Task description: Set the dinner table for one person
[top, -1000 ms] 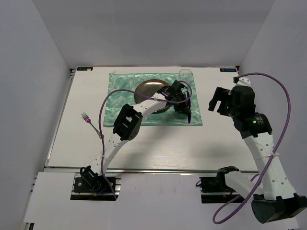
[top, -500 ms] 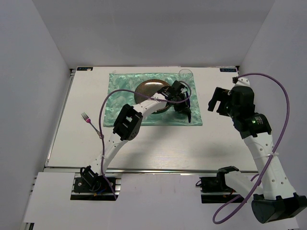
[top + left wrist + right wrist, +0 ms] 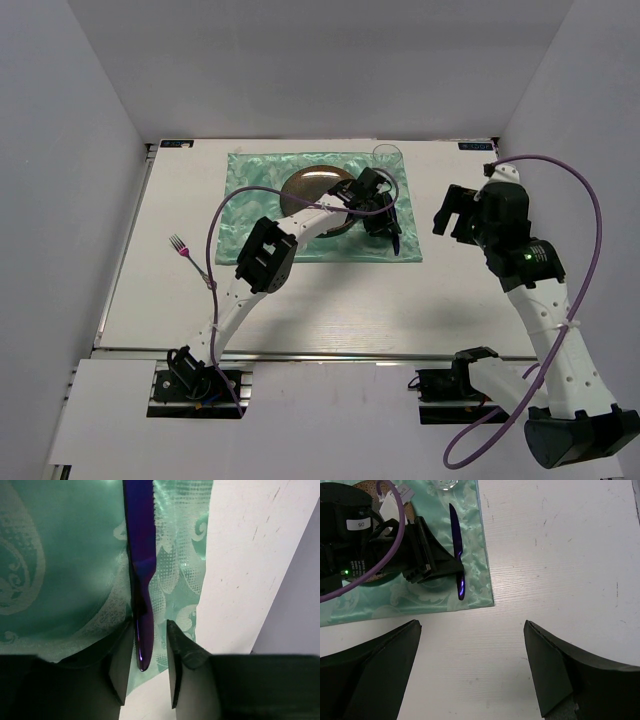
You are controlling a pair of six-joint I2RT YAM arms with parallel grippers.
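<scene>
1. L pincer [image 3: 150, 632]: jaws part-open, straddling the handle end of the purple knife [image 3: 141, 555]. Handle looks to touch my 9 o'clock finger, w/ a clear gap on the 3 o'clock side, so no squeeze. Knife lies flat on the green cloth [image 3: 65, 555].
2. Knife sits at 3 o'clock of the plate [image 3: 312, 190], blade toward 12, near the cloth's edge. Glass [image 3: 388, 153] at 1 o'clock of plate.
3. Dinner table [image 3: 340, 300]: white top under it all. Cloth is on its far-middle part; bare top begins just past the knife at 3 o'clock.
4. Step, imo: setting the knife down. To do it well, spread jaws wider first so both fingers are off the handle, then lift straight up. Any sideways pull prob. skews the knife & rucks the slick cloth.
5. R pincer [image 3: 471, 625]: wide open, empty, over bare table at 3 o'clock of cloth.
6. Fork [image 3: 190, 255] lies off the cloth at 8 o'clock of plate; prob. next.
</scene>
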